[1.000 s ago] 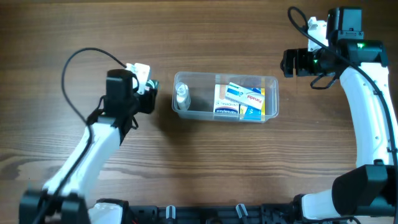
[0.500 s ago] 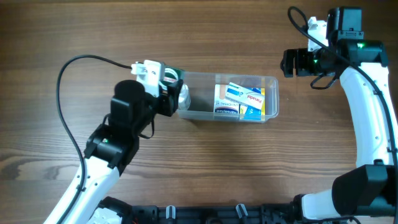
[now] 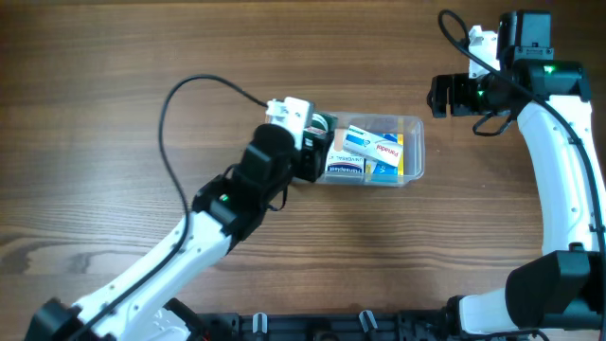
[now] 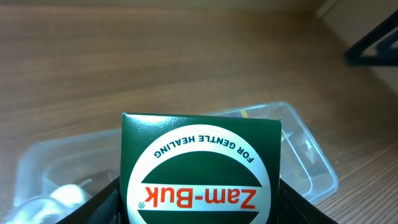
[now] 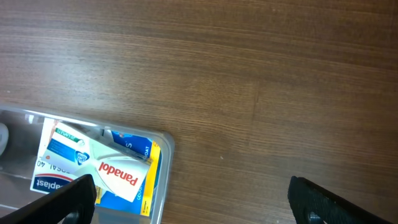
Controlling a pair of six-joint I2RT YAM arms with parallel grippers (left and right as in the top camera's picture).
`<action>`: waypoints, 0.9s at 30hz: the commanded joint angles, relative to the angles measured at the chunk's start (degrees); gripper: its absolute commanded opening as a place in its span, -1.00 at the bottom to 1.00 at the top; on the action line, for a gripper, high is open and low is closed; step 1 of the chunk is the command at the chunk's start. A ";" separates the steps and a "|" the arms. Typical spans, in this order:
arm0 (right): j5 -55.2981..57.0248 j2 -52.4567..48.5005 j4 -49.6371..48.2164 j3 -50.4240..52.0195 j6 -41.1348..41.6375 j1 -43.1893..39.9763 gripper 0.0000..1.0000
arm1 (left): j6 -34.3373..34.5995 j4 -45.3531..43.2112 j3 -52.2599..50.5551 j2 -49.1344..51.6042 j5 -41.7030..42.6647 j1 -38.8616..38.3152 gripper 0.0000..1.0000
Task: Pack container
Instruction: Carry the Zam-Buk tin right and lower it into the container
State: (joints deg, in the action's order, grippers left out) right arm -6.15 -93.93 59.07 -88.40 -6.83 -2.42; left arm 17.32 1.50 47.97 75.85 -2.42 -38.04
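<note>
I see the left gripper (image 3: 320,150) clamping a green box (image 4: 199,168) over the container (image 3: 413,142) mid-frame, with the right gripper (image 3: 437,95) gaping wide at upper right.

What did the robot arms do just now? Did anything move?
The left gripper swung right from beside the container to above its left end, carrying the green Zam-Buk box the whole way; nothing was grabbed or dropped. The right gripper stayed open in place, and the container with its Panadol box did not move.
</note>
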 commanded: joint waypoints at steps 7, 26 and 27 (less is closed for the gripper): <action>0.37 0.70 -0.15 -0.15 0.83 0.20 1.00 | 2.69 19.10 20.26 13.62 -9.05 -0.85 -0.27; 0.39 0.70 -0.15 -0.15 0.85 0.20 0.99 | 5.68 22.53 20.35 21.49 -9.03 -1.07 -0.24; 0.37 0.70 -0.15 -0.15 0.85 0.20 0.99 | 5.68 22.53 20.35 21.99 -9.03 -1.07 -0.24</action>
State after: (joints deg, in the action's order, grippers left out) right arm -6.15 -93.93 59.09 -88.40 -6.83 -2.42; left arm 21.39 23.90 67.07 95.46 -10.46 -38.65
